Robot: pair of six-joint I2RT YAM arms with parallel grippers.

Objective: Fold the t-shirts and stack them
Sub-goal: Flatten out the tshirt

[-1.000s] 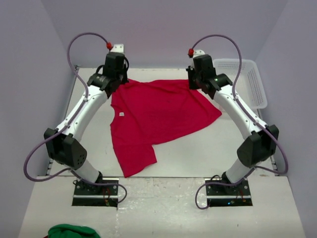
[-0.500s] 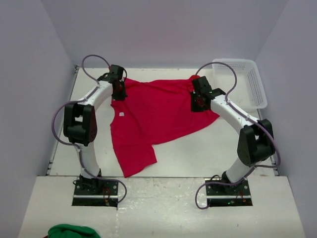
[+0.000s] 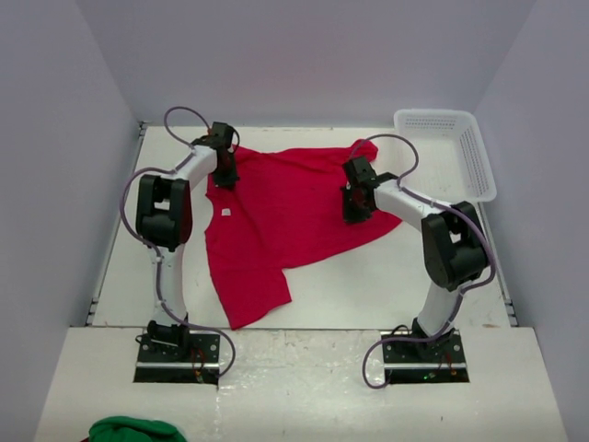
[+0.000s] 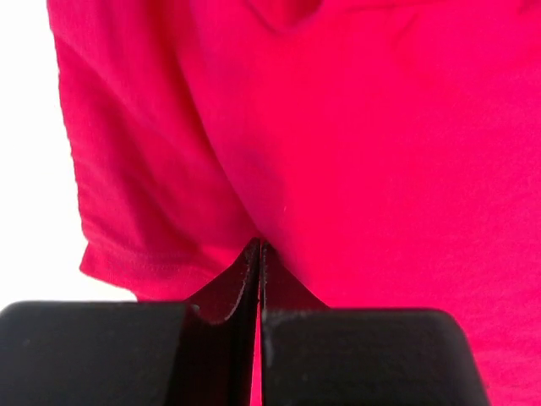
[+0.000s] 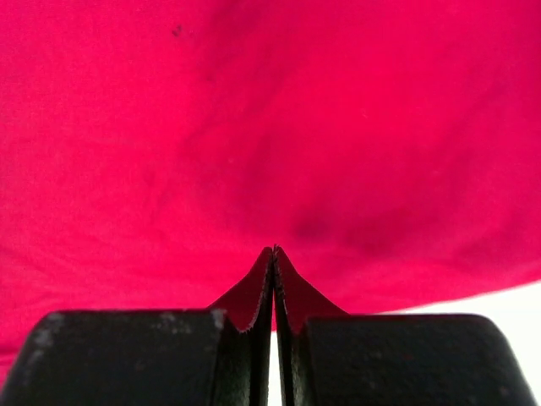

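A white table point(image 3: 368, 285) fills the middle, closed in by plain pale lilac walls: left wall point(image 3: 46, 184), far wall point(image 3: 304, 64), right wall point(image 3: 552, 138). Along the near edge lies a white speckled board point(image 3: 294, 387). A white basket point(image 3: 465, 152) sits far right. Light is soft and even.

**Red t-shirt point(image 3: 285, 216) spread out**

It lies on the surface point(image 3: 386, 285). The left jaws meet its far left corner, the right jaws its right side. A white basket point(image 3: 440, 114) stands to its right; green cloth point(image 3: 129, 429) lies well nearer.
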